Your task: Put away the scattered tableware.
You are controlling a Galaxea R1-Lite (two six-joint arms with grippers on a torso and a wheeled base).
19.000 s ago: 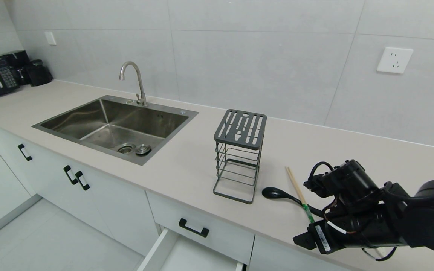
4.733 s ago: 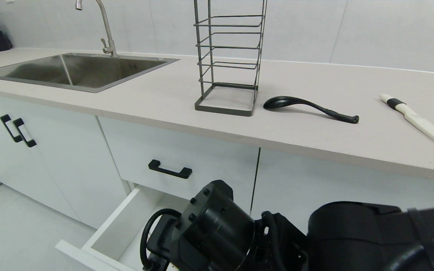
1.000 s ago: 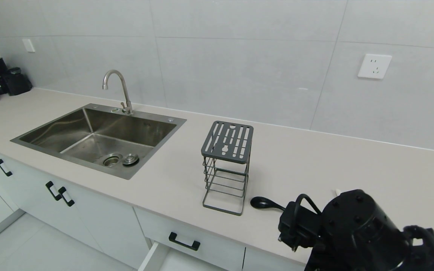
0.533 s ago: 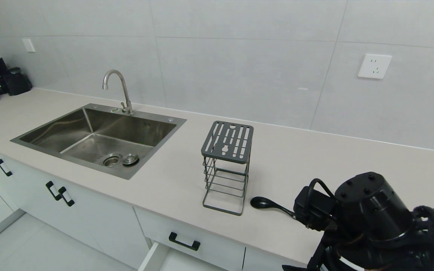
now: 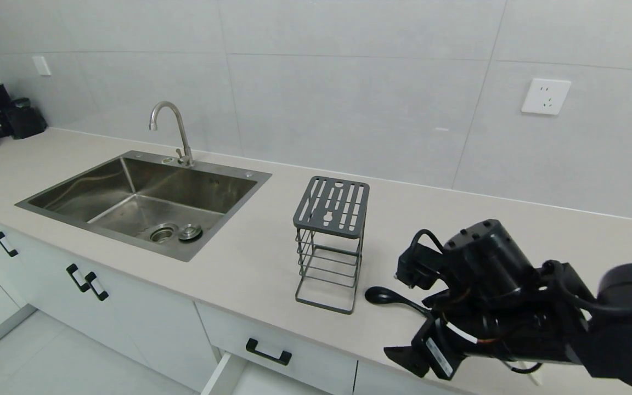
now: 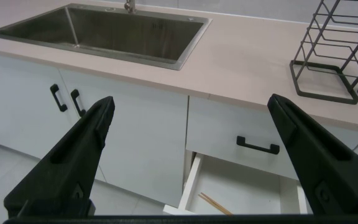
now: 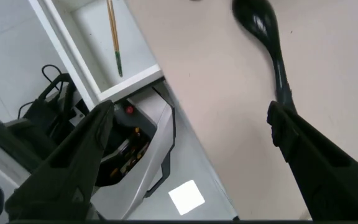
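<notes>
A black spoon [image 5: 382, 295] lies on the beige counter [image 5: 250, 263], to the right of the grey wire rack [image 5: 331, 244]. In the right wrist view the spoon [image 7: 272, 50] shows only in part, its handle running toward my right gripper [image 7: 191, 168], which hovers open over the counter's front edge with nothing between its fingers. A pair of chopsticks [image 7: 112, 37] lies in the open drawer [image 7: 98, 56] below. My left gripper [image 6: 191, 162] hangs open in front of the cabinets, facing the drawer [image 6: 241, 193] with the chopsticks [image 6: 215, 203] in it.
A steel sink [image 5: 146, 200] with a tap [image 5: 176, 129] is set in the counter at the left. White cabinet doors with black handles [image 5: 88, 277] run below. A wall socket [image 5: 545, 96] is at the back right. My right arm [image 5: 513, 307] covers the counter's right front.
Within the last second my right arm rose and swung forward over the counter edge toward the spoon's handle. The chopsticks, on the counter 19 s ago, now lie in the drawer.
</notes>
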